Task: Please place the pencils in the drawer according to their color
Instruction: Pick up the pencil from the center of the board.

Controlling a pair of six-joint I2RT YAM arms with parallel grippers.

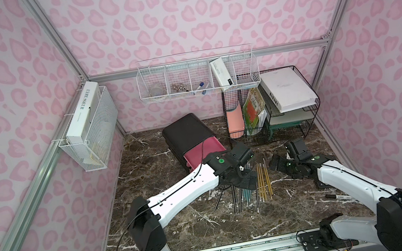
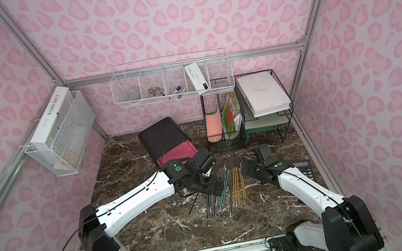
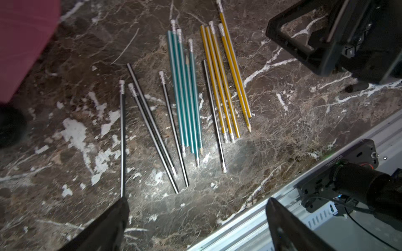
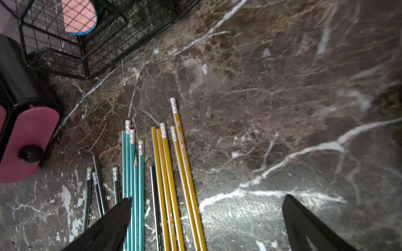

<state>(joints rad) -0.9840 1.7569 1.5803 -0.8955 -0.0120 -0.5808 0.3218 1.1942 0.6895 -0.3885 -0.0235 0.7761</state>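
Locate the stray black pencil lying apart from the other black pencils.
Left wrist view: the stray black pencil lies flat on the marble tabletop between the teal pencils and the yellow pencils.

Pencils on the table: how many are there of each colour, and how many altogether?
black pencils: 5
teal pencils: 5
yellow pencils: 5
Total: 15

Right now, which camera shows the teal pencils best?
The left wrist view: the teal pencils lie there whole, close and sharp, end to end. The right wrist view crops the teal pencils at the frame edge. In both top views they are small thin streaks, partly hidden under the left arm.
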